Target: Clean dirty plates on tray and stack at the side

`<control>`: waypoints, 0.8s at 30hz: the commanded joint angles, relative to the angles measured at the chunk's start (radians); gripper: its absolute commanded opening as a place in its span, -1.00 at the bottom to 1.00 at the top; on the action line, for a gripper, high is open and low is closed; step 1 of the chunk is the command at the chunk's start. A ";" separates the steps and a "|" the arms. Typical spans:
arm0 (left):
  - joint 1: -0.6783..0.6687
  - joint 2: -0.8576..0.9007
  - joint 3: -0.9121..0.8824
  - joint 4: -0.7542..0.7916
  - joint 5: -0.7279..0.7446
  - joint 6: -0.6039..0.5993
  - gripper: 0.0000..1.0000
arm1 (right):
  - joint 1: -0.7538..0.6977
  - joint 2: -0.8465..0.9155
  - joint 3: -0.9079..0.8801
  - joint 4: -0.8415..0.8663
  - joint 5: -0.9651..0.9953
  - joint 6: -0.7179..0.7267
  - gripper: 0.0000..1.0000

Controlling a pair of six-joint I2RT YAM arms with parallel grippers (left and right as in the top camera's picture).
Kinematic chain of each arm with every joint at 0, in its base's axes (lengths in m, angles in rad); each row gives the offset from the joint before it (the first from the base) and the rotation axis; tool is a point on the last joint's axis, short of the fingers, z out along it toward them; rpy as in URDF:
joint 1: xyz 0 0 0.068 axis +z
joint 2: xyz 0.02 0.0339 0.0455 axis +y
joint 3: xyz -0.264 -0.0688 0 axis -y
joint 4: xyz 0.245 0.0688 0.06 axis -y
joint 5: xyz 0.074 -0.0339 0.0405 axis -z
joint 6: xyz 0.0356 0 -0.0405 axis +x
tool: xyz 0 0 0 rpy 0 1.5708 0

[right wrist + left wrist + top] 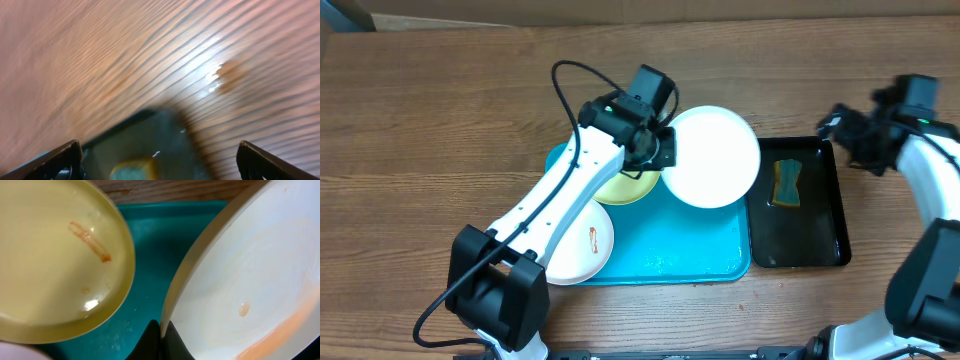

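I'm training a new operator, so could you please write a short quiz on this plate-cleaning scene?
1. True or false: the left gripper is shut on the rim of a white plate.
2. What lies in the black tray? A) a sponge B) a fork C) a cup
3. What marks the yellow-green plate on the turquoise tray?
Key: 1 true; 2 A; 3 a reddish-orange smear.

A robotics lab bench: white robot arms (pixel 560 195) over a tray (pixel 690 245) on a wood-grain table (pixel 420 120).
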 commanded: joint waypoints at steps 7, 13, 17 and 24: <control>-0.143 0.012 0.026 0.219 -0.072 0.022 -0.92 | -0.228 -0.020 0.021 0.011 0.035 0.046 1.00; -0.245 0.015 0.026 0.296 -0.244 0.039 -0.92 | -0.294 -0.020 0.021 0.011 0.035 0.046 1.00; -0.315 0.024 0.026 0.329 -0.376 0.121 -0.92 | -0.297 -0.020 0.021 0.011 0.035 0.046 1.00; -0.441 0.025 0.026 0.358 -0.642 0.222 -0.92 | -0.297 -0.020 0.021 0.011 0.035 0.046 1.00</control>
